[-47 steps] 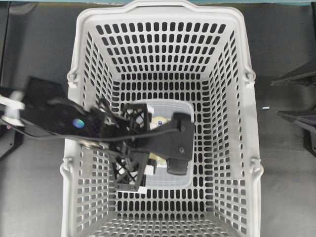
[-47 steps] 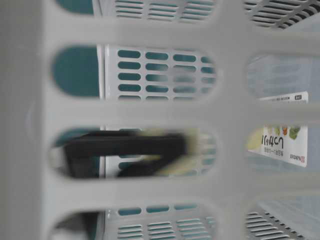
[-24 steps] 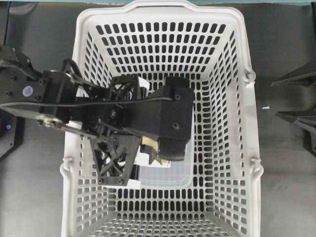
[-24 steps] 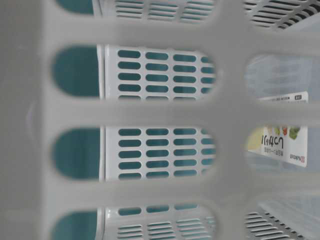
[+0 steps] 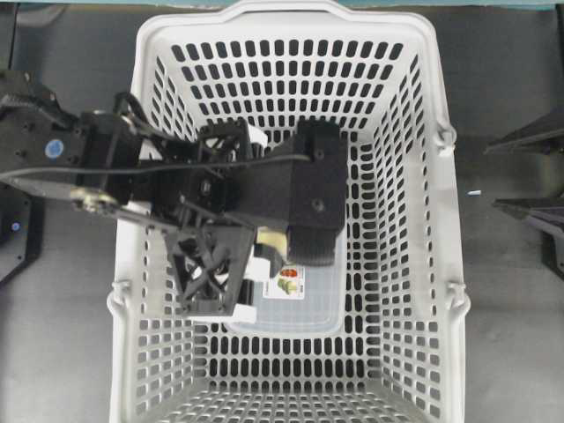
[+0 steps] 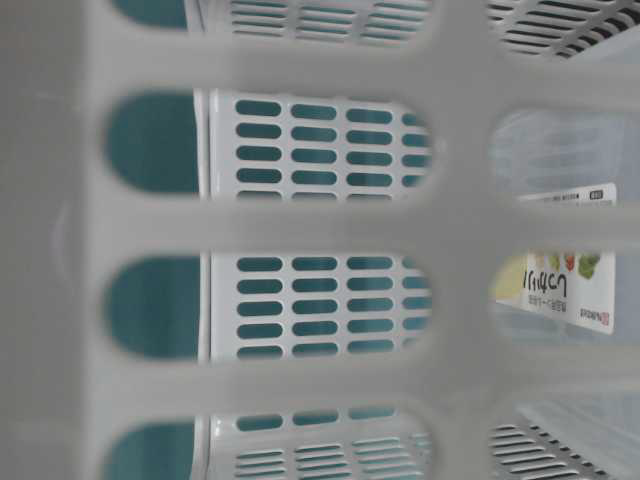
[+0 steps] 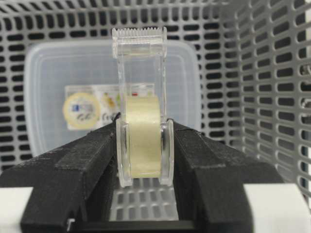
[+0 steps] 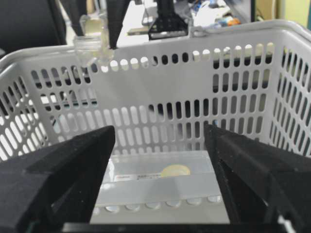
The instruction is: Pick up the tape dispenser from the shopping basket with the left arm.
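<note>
Tape dispenser (image 7: 141, 131): clear, pale roll, clamped between left gripper (image 7: 143, 145) pads, raised above shopping basket (image 5: 421, 264) rim. Lidded translucent container (image 7: 48, 87) on basket floor. Right gripper (image 8: 160, 160): jaws spread, unladen.

One camera looks straight down on the basket (image 5: 291, 53). A second sits low, pressed against its wall. Each wrist camera looks between its own fingers; both show the container (image 7: 43, 82).

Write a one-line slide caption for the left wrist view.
Left end effector clamps a clear tape dispenser above a lidded plastic container lying in the slotted grey basket.
</note>
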### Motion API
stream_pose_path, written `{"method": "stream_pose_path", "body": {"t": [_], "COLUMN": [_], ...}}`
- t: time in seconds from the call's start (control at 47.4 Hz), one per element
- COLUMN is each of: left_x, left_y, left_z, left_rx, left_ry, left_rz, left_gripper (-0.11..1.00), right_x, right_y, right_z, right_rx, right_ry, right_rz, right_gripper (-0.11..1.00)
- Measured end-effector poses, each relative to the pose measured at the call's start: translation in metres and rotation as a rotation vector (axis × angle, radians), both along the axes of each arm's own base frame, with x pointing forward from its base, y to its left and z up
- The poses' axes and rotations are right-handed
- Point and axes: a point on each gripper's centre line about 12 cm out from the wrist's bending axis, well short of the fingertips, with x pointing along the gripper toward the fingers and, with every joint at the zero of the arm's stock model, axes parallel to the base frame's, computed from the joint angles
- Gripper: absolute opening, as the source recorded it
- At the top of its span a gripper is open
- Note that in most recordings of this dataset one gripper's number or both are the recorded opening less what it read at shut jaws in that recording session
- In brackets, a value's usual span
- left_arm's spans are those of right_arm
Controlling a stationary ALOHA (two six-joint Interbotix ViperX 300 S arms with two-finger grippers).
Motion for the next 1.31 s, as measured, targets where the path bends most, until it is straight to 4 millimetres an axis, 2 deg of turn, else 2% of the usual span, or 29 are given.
{"method": "stream_pose_path", "body": {"t": [0.464,1.307], "left_x": [0.002,0.002], "left_y": [-0.001,-0.005], "left_z": [-0.013,-0.014], "left_rx": [0.003,0.004], "left_ry": [0.021,0.021], "left_rz": [-0.001,-0.011], "left_gripper": [0.29,0.29], "right_x": [0.000,-0.010], "right_y": [0.000,-0.001], "right_z": [0.000,0.002], "right_rx": [0.000,0.000], "right_ry": [-0.002,-0.006], "right_rz": [-0.002,-0.007], "right_gripper": [0.72,0.72]}}
